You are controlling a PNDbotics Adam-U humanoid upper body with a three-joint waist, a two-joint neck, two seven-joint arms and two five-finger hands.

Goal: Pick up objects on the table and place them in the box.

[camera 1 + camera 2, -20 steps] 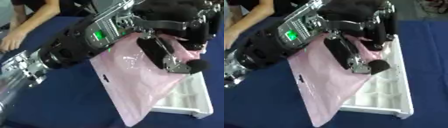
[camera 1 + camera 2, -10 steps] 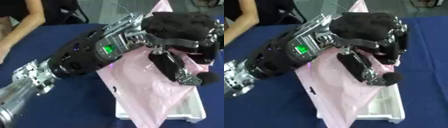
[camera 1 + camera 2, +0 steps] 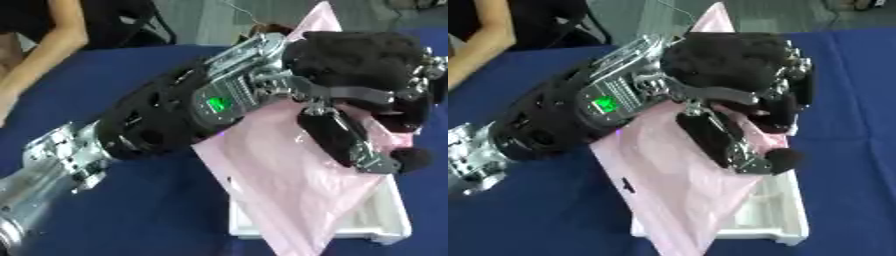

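One robot hand over the white box, pink bag draped across it

Left robot hand [image 3: 367,95] reaches in from the lower left, black fingers curled round the upper part of a pink plastic bag [image 3: 289,180], thumb [image 3: 350,142] stretched down over the sheet. Bag lies slanted across the white box [image 3: 385,225], covering most of its left side and spilling onto the blue bench [image 3: 149,210]; one pink corner sticks up behind the hand. Box compartments show only at the lower right. Right robot hand not seen in either view
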